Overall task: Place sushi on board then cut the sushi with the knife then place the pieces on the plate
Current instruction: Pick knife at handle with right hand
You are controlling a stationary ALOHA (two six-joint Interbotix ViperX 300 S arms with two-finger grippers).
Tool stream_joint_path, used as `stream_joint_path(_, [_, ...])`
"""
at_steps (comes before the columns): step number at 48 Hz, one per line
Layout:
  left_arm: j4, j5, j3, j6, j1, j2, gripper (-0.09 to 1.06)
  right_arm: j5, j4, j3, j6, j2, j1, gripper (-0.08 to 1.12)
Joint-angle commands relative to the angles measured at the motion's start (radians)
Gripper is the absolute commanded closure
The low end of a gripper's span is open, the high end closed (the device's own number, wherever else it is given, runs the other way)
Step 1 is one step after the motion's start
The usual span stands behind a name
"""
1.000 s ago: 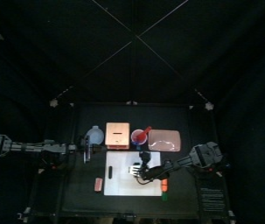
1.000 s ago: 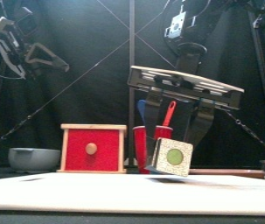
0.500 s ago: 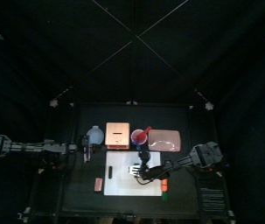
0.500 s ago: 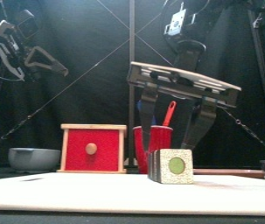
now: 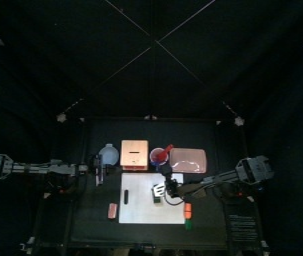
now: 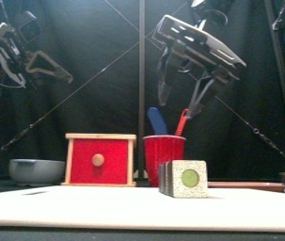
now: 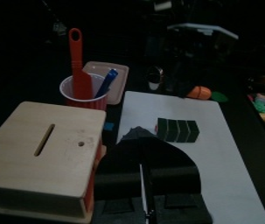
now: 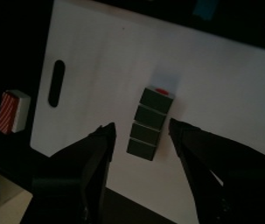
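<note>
Right end effector (image 6: 180,105), jaws spread, above dark green segmented sushi roll (image 8: 149,129).

Colour findings:
- Cutting board (image 6: 107,209): plain white, unpatterned.
- Sushi roll (image 6: 183,178): dark green blocks. The end face is white with fine speckles around a round green centre.
- Cup (image 6: 165,160), past the board's back edge: solid red. It carries one blue knife (image 6: 156,120) and one red knife (image 6: 182,122).
- Wooden box (image 7: 47,157): pale wood. The drawer front (image 6: 98,149) is red with a pale knob.
- Bowl (image 6: 37,170), near the table's left edge: blue-grey.
- Tray (image 5: 189,160), toward the table's back edge: pink.
- Small toy (image 8: 14,109), off the board's left edge: red and white stripes.
- Table (image 5: 94,225): black.
</note>
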Motion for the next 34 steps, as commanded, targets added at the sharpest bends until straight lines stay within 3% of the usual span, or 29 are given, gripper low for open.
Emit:
stream_joint_path(1, [0.000,-0.005,-0.012,0.000,0.003,0.002,0.99,-0.005,0.028,-0.002,-0.118,-0.097,-0.040,0.18])
stream_joint_path(12, [0.000,-0.005,-0.014,-0.003,0.011,0.002,0.99,-0.005,0.147,0.008,-0.454,-0.189,-0.155,0.18])
stream_joint_path(34, [-0.043,-0.006,-0.015,-0.005,0.051,0.003,0.99,0.071,0.397,-0.006,-1.060,-0.321,-0.471,0.18])
